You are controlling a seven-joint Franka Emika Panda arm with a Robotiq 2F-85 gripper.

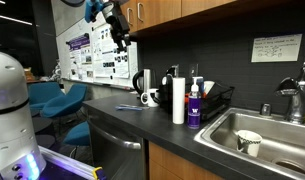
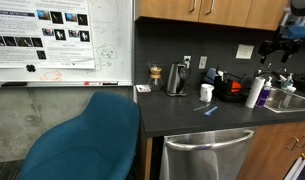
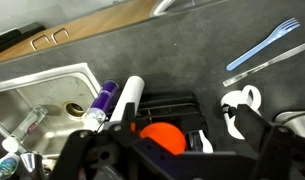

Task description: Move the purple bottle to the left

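**A:** Office kitchenette, dark grey countertop (image 1: 152,122), steel sink (image 1: 287,135) at one end. Where is the target?

**B:** The small purple bottle with the white pump top (image 1: 194,108) stands upright on the counter. It is just beside the tall white paper-towel roll (image 1: 178,100), between the roll and the sink. The wrist view shows the same pairing.

**A:** And the hand?

**B:** The black Robotiq gripper (image 1: 119,38) hangs high over the counter, well apart from the bottle. In the wrist view its fingers (image 3: 87,160) are spread wide with nothing between them.

**A:** Progress?

**B:** Apparently none. The bottle is ungripped and looks to be at its start spot. Everything is left: descend, close on the body, shift it left, release. The roll sits close, so the grasp probably needs care. The black-and-white mug (image 1: 150,97) stands farther along the counter.
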